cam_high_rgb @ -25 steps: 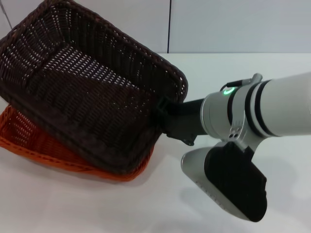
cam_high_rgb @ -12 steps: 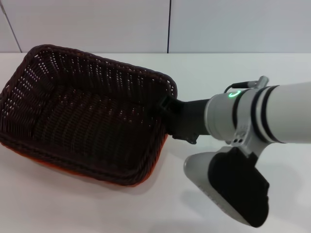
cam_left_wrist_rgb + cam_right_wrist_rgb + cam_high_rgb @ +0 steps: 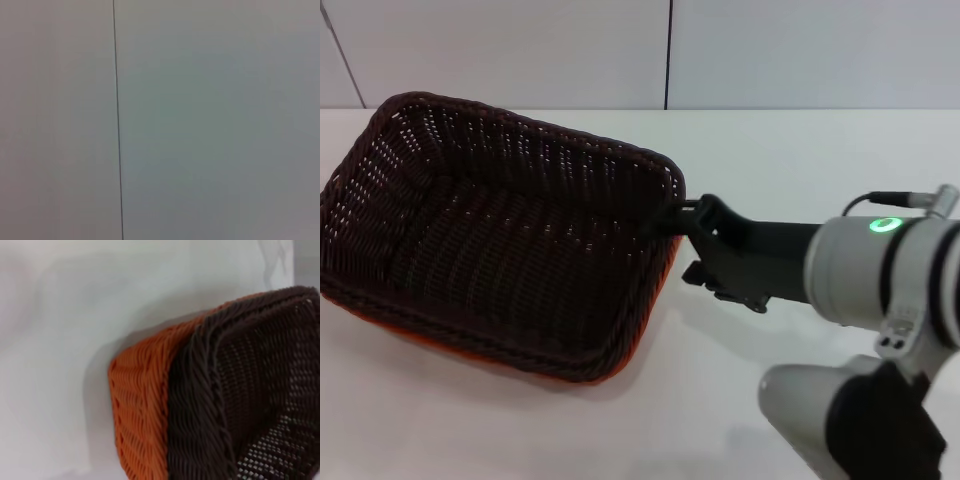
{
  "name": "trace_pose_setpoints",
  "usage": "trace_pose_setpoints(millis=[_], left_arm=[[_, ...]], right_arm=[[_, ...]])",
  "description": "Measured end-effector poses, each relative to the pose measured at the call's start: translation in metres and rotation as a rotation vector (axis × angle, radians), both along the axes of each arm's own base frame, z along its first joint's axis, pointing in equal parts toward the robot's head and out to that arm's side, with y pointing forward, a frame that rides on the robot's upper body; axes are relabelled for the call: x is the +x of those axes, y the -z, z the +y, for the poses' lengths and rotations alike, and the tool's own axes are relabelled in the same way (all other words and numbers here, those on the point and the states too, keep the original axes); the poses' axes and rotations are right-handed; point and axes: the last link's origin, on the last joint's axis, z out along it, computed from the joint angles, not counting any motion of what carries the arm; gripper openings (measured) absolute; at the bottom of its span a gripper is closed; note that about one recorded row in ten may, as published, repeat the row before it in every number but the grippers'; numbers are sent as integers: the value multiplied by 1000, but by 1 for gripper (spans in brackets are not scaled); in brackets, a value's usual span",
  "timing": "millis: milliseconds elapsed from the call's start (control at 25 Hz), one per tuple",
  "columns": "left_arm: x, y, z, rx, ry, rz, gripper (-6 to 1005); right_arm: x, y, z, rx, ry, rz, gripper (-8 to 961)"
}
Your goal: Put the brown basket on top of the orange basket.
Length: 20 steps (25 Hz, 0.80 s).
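Observation:
The brown basket [image 3: 500, 240] sits nested on top of the orange basket [image 3: 430, 345], of which only a thin orange strip shows under its near edge. My right gripper [image 3: 672, 215] is at the brown basket's right rim, open, a little off the rim and holding nothing. The right wrist view shows a corner of the brown basket [image 3: 250, 390] resting inside the orange basket [image 3: 142, 405]. My left gripper is out of view; its wrist view shows only a plain wall.
The baskets stand on a white table [image 3: 770, 150] with a white panelled wall [image 3: 520, 50] behind. My right arm's forearm and elbow [image 3: 880, 400] fill the lower right of the head view.
The brown basket came down from a tilt and settled flat onto the orange basket. My right gripper then let go of the rim and drew back to the right.

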Motion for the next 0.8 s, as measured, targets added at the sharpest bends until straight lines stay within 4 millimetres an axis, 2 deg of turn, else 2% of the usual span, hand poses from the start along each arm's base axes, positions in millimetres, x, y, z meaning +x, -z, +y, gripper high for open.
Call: trace_pose_setpoints(millis=[120, 200, 320, 440, 640, 800], left_arm=[[-1, -1, 0, 4, -2, 1, 784], [-1, -2, 0, 4, -2, 3, 784], [-1, -2, 0, -1, -4, 6, 784], [-2, -1, 0, -4, -7, 6, 785], [-1, 0, 0, -8, -2, 7, 785], [0, -1, 1, -5, 2, 10, 785]], right_arm=[[-3, -9, -6, 42, 9, 68, 636], [-3, -15, -3, 98, 30, 139, 636], [-4, -30, 8, 216, 69, 284, 636], [0, -47, 27, 360, 96, 482, 636], [27, -72, 56, 606, 84, 859, 636], [65, -87, 67, 727, 135, 1195, 636]])
